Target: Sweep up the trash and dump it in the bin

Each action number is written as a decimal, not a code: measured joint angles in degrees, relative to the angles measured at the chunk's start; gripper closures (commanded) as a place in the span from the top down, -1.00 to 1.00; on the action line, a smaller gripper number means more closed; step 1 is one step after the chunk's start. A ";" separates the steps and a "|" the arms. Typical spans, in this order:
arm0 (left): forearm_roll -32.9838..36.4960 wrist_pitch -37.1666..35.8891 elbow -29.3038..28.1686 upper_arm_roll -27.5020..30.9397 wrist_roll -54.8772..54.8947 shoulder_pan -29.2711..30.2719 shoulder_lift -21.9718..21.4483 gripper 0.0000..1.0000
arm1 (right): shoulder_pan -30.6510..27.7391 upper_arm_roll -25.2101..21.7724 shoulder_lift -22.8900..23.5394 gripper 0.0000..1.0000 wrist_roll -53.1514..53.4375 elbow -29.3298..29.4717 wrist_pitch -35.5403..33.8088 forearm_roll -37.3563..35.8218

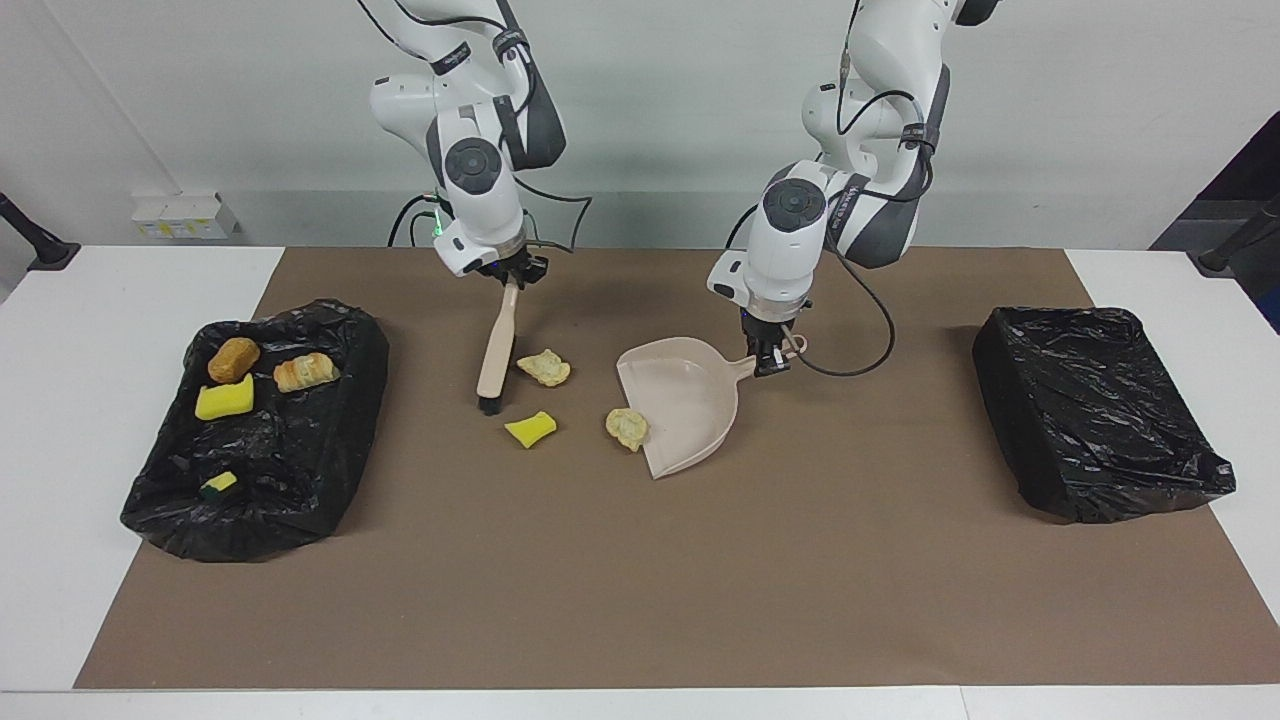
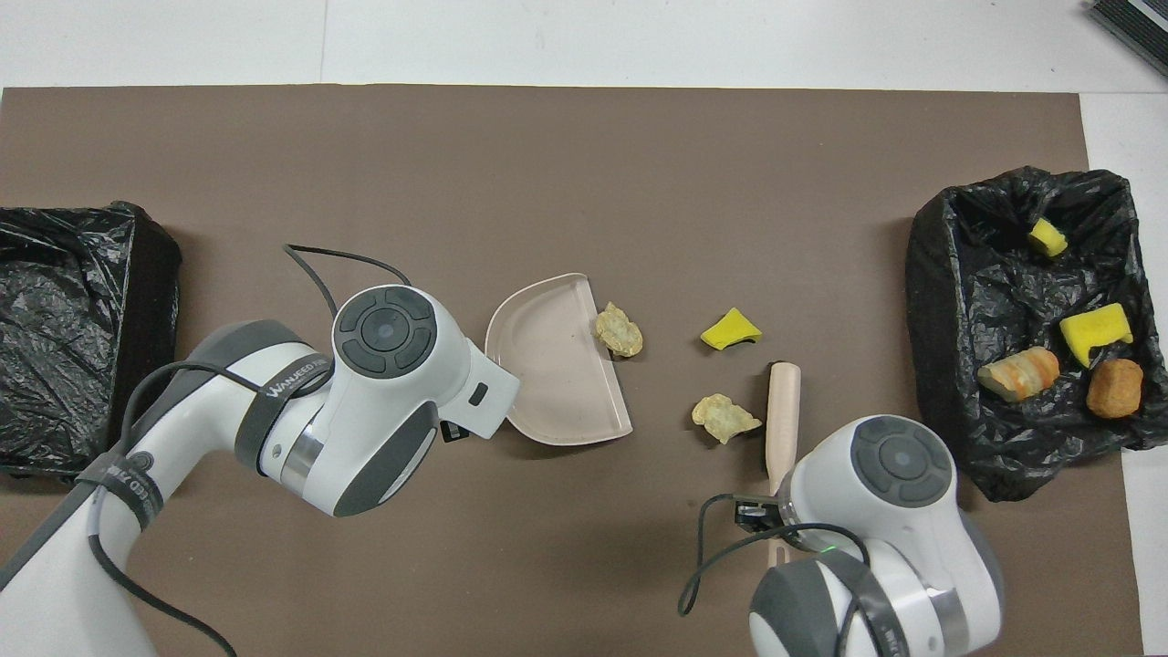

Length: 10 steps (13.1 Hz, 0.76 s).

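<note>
four trash pieces (image 1: 232, 359) in black bin (image 1: 330, 470)

One brand reads — "WANJEED" on the grey band (image 2: 294, 390) around the left arm.

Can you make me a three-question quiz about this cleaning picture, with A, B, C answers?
1. Where is the pale lump nearest the dustpan?
A. at the dustpan's open edge
B. in a black bag
C. on the brush

2. How many trash pieces lie loose on the brown mat?
A. one
B. three
C. six

3. What is the right gripper doing?
A. hanging empty
B. shut on the brush
C. holding a sponge

Answers:
1 A, the lump sits right at the pan's edge.
2 B, two pale lumps, the second nearer the robots, and one yellow bit lie there.
3 B, it grips the brush handle's top, while the left gripper holds the dustpan's handle.
</note>
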 measured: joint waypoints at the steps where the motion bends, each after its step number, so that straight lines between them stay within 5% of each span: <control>1: -0.03 0.00 -0.01 0.00 -0.05 0.00 0.00 -1.00 | 1.29 0.06 0.67 -1.00 1.83 -0.03 1.95 0.04; 4: -0.08 0.00 -0.03 0.00 -0.21 0.00 0.00 -1.00 | 1.88 0.04 4.52 -1.00 2.12 3.53 5.19 0.07; 10: -0.13 0.00 -0.06 0.03 -0.26 0.01 0.00 -1.00 | 7.53 0.04 20.04 -1.00 1.93 20.07 5.45 0.05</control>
